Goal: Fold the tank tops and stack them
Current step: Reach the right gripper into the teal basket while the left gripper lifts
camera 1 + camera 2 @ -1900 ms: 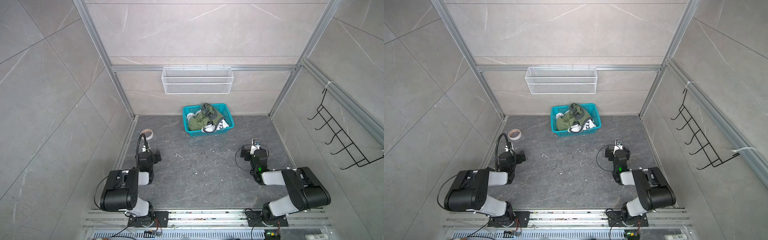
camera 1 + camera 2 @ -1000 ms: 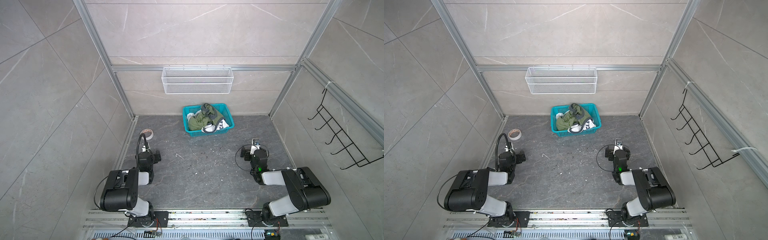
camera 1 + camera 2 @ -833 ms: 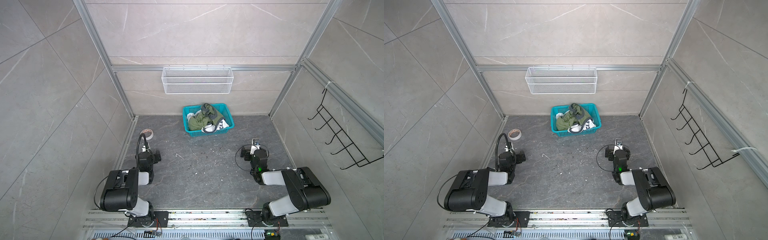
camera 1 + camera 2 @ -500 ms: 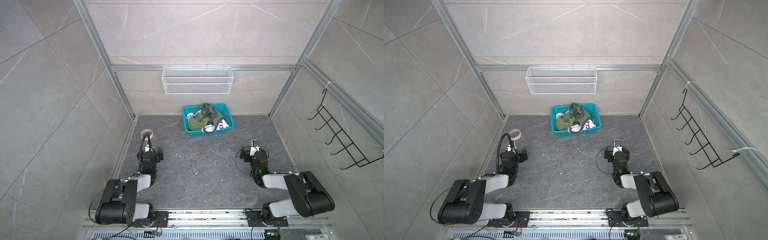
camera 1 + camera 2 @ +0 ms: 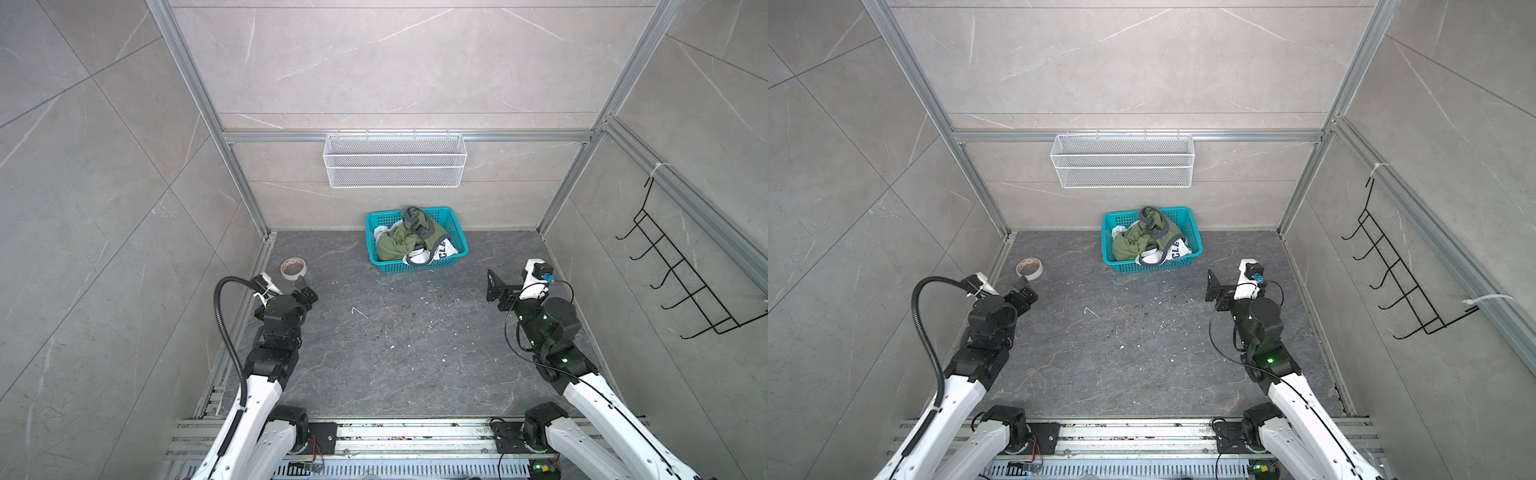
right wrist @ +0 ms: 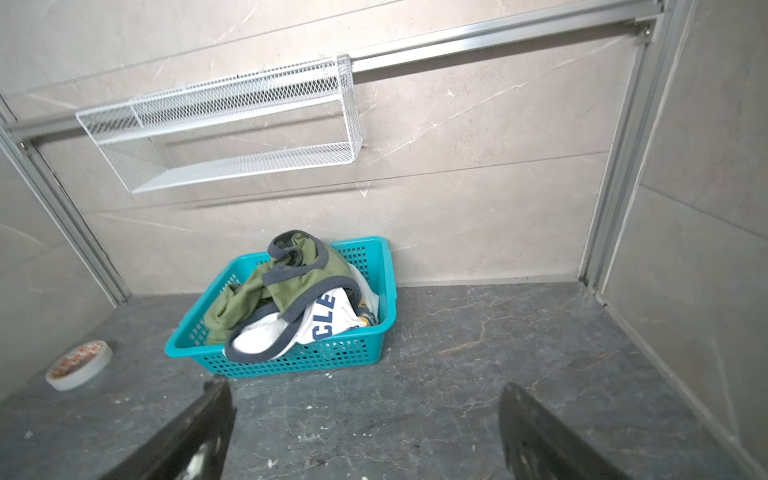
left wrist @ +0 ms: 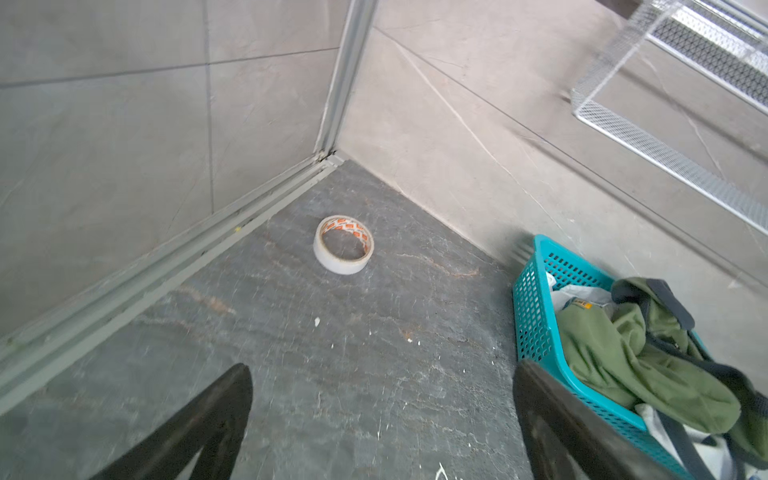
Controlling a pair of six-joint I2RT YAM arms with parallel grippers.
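Both tank tops lie crumpled in the teal basket (image 5: 415,266) against the back wall. The olive green tank top (image 5: 397,243) (image 5: 1133,243) (image 7: 623,353) (image 6: 299,274) lies over the white tank top (image 5: 434,253) (image 5: 1173,253) (image 6: 324,320), which shows navy letters. My left gripper (image 5: 306,291) (image 5: 1025,293) (image 7: 384,374) hovers open and empty over the floor, left of the basket. My right gripper (image 5: 509,286) (image 5: 1227,286) (image 6: 365,388) is open and empty too, in front of the basket and to its right.
A roll of tape (image 5: 293,267) (image 7: 343,245) (image 6: 79,365) lies on the dark floor near the left wall, just beyond the left gripper. A white wire shelf (image 5: 395,160) hangs on the back wall above the basket. A black hook rack (image 5: 681,282) hangs on the right wall.
Both arms have unfolded from their low rest pose and risen, lifting the open grippers mostly straight up. The clothes and the tape have not moved.
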